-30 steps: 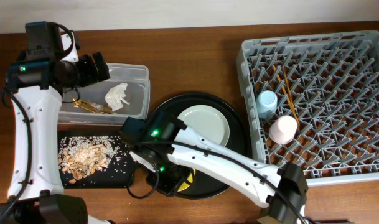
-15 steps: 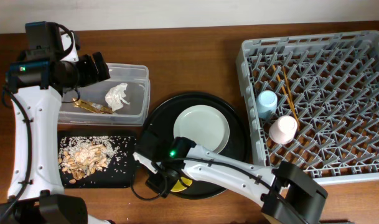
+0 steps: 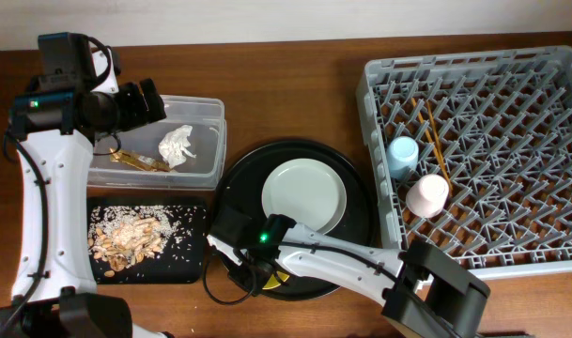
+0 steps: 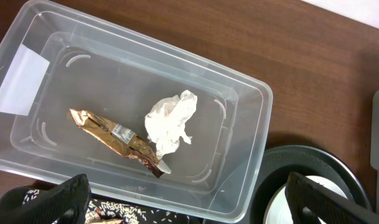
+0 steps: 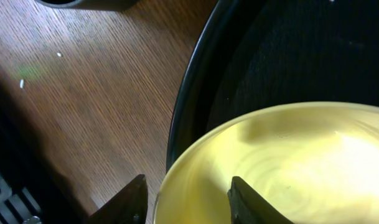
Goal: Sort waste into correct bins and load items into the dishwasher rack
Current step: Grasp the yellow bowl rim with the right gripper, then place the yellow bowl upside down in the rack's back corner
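As the right tool (image 5: 186, 194) straddles the rim of the yellow bowl (image 5: 289, 162) at lower centre, fingers apart, bowl-loading looks underway; next: pinch, lift toward the dishwasher rack (image 3: 459, 58). Left tool (image 4: 183, 200) gapes wide.

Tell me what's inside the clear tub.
A white napkin and a gold-brown wrapper lie in the tub. Its far-left corner is hidden by the left gripper.

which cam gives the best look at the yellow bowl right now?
Right wrist: the yellow bowl fills the lower frame, its rim close to the edge of the round black tray. Overhead shows only a yellow sliver beneath the right arm. Left wrist doesn't show it.
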You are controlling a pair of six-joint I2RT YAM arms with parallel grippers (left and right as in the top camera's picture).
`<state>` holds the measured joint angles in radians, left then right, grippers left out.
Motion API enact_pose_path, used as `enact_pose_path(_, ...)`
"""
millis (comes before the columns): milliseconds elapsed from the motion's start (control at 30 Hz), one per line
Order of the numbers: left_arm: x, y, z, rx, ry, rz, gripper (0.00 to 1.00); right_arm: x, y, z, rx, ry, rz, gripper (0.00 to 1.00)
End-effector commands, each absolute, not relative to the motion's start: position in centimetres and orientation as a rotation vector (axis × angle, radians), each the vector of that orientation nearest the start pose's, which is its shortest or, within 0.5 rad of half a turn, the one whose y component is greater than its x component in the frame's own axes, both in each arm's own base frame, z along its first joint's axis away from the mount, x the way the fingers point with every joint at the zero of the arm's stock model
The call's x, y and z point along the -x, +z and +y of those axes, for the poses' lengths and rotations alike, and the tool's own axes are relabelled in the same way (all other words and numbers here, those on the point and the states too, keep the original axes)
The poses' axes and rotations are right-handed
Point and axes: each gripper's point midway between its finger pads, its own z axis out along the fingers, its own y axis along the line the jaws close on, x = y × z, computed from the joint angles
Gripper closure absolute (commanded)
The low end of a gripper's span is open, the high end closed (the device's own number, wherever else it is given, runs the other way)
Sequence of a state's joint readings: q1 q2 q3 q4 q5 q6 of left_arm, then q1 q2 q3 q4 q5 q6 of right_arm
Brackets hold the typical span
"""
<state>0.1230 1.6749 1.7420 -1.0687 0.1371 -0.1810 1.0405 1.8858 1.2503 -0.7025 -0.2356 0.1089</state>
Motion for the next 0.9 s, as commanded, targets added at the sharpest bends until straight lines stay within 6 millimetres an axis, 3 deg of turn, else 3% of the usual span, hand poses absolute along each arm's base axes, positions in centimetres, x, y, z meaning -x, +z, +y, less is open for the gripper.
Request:
enact_pose_path(0, -41.9, 24.7, 3.0, 0.354, -0.196, 2.544, 0.01, -16.3, 2.7, 35.1, 1.391, 0.472, 2.721, 0.58)
enact_pose_path(33, -41.9, 24.7, 3.0, 0.354, -0.196, 2.544, 0.01, -16.1, 2.7, 34.8, 1.395, 0.460, 2.737, 0.68)
enact_pose_path(200, -41.9, 24.7, 3.0, 0.353, -0.195, 2.544, 0.01, -15.8, 2.5, 34.1, 1.400, 0.438, 2.766, 0.75)
enact_pose_path(267, -41.9, 24.7, 3.0, 0.354, -0.196, 2.544, 0.01, -15.8, 2.5, 34.1, 1.400, 0.438, 2.766, 0.96)
enact_pose_path(367, -41.9, 24.7, 3.0, 0.354, -0.196, 2.544, 0.01, -15.7, 3.0, 34.1, 1.402, 0.443, 2.770, 0.96)
enact_pose_path(400, -41.9, 24.7, 3.0, 0.354, -0.196, 2.544, 0.01, -15.9, 3.8, 34.2, 1.399, 0.450, 2.759, 0.96)
enact_pose_path(467, -41.9, 24.7, 3.0, 0.354, -0.196, 2.544, 0.01, -16.1, 7.9, 35.5, 1.490, 0.605, 2.629, 0.96)
enact_pose_path(500, -41.9, 24.7, 3.0, 0.354, -0.196, 2.544, 0.01, -17.2, 11.7, 35.7, 1.456, 0.681, 2.559, 0.96)
enact_pose_path(533, -41.9, 24.7, 3.0, 0.354, -0.196, 2.544, 0.01, -18.2, 14.1, 35.3, 1.407, 0.696, 2.531, 0.96)
enact_pose_path(567, -41.9, 24.7, 3.0, 0.354, -0.196, 2.544, 0.01, -19.9, 17.8, 33.9, 1.332, 0.707, 2.487, 0.96)
enact_pose_path(633, -41.9, 24.7, 3.0, 0.354, -0.196, 2.544, 0.01, -22.9, 22.8, 30.3, 1.191, 0.692, 2.426, 0.96)
enact_pose_path(700, -41.9, 24.7, 3.0, 0.353, -0.195, 2.544, 0.01, -27.2, 26.9, 24.4, 0.999, 0.662, 2.351, 0.96)
enact_pose_path(733, -41.9, 24.7, 3.0, 0.354, -0.196, 2.544, 0.01, -28.2, 27.5, 23.0, 0.956, 0.663, 2.339, 0.96)
enact_pose_path(867, -41.9, 24.7, 3.0, 0.353, -0.195, 2.544, 0.01, -35.3, 30.4, 11.1, 0.569, 0.917, 2.194, 0.96)
